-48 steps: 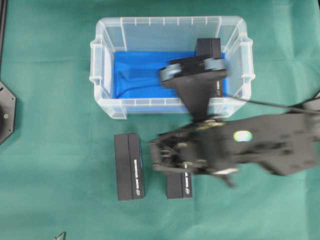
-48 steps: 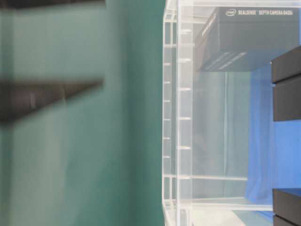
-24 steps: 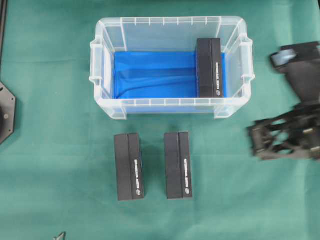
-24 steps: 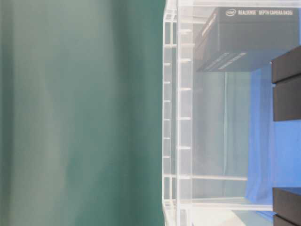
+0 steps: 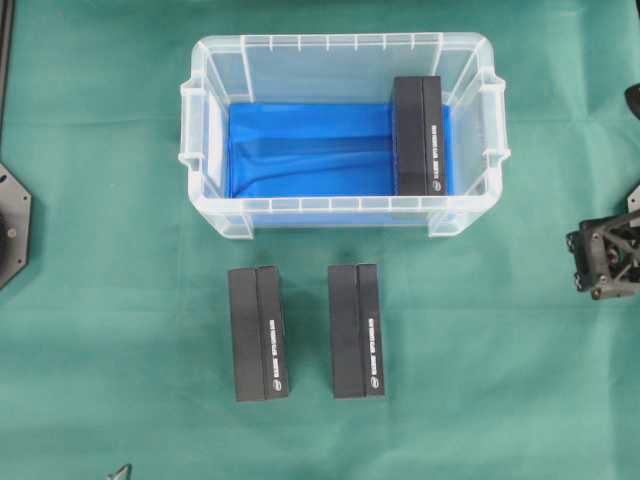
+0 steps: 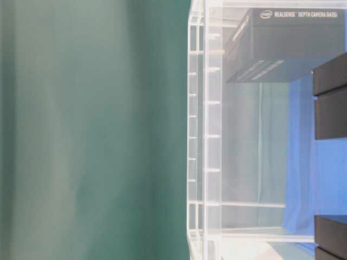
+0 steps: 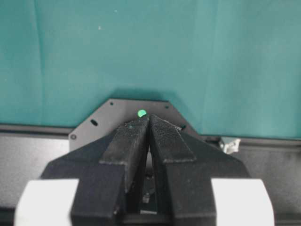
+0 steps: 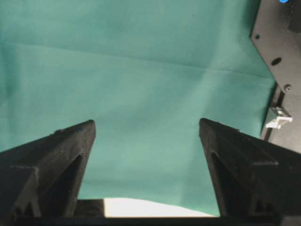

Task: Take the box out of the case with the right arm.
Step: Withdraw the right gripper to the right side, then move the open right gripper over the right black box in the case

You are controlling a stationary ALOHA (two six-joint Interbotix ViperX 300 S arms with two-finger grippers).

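Note:
The clear case [image 5: 203, 150] with its blue bottom stands at the back of the green cloth. One black box [image 5: 418, 135] lies inside at its right end, and shows through the wall [image 6: 206, 135] as the box [image 6: 287, 46]. My right gripper [image 5: 592, 260] is at the right edge of the overhead view, well clear of the case. It is open [image 8: 146, 129], with only cloth between its fingers [image 8: 70, 146]. My left gripper [image 7: 149, 118] is shut and empty over a black plate [image 7: 122, 113]; the overhead view does not show it.
Two more black boxes [image 5: 258, 332] [image 5: 357, 330] lie side by side on the cloth in front of the case. A black mounting plate [image 5: 12, 225] sits at the left edge. Another black plate [image 8: 282, 42] fills the right wrist view's upper right corner.
My right arm has swung from above the case's right end and the front boxes out to the right edge, open and empty. The boxes and case have not moved.

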